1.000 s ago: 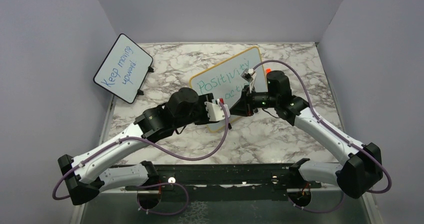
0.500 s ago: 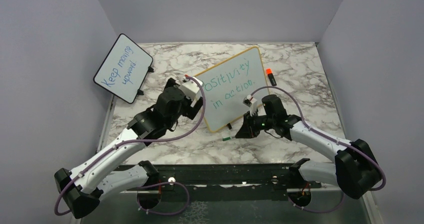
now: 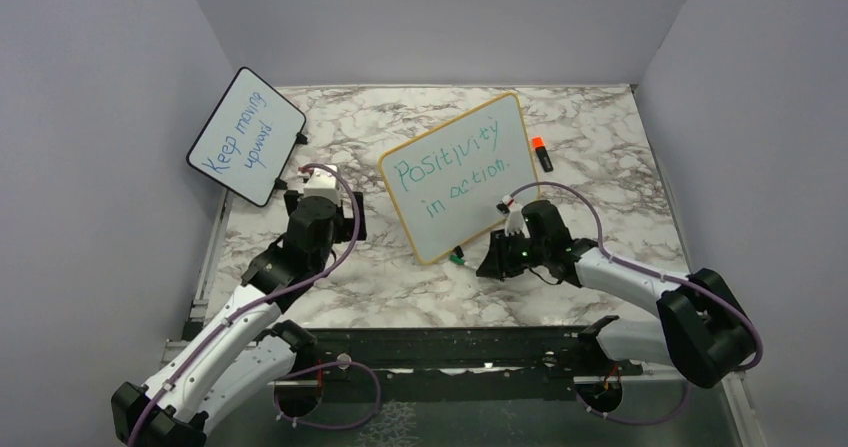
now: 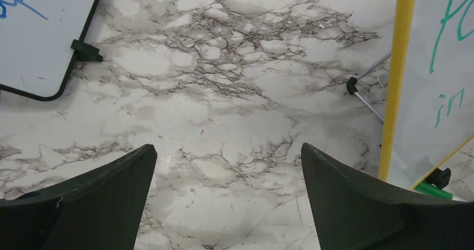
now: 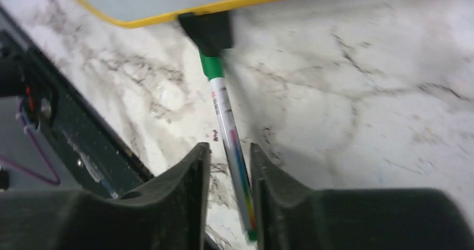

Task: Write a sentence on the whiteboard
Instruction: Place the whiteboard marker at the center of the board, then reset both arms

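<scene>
A: Whiteboard (image 3: 445, 232) on the worktop (image 3: 600, 137): light, stiff; hold its frame, the sentence (image 3: 452, 170) smears.
B: Left tool (image 4: 227, 152) apart, left of it. Right tool (image 5: 229, 148) straddles the marker (image 5: 222, 110) at its near edge; grip unclear.

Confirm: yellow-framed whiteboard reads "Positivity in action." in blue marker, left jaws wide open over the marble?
Colour is wrong: the sentence on the whiteboard is green, not blue, per the top external view. The rest holds: left gripper jaws wide open over the marble.
</scene>
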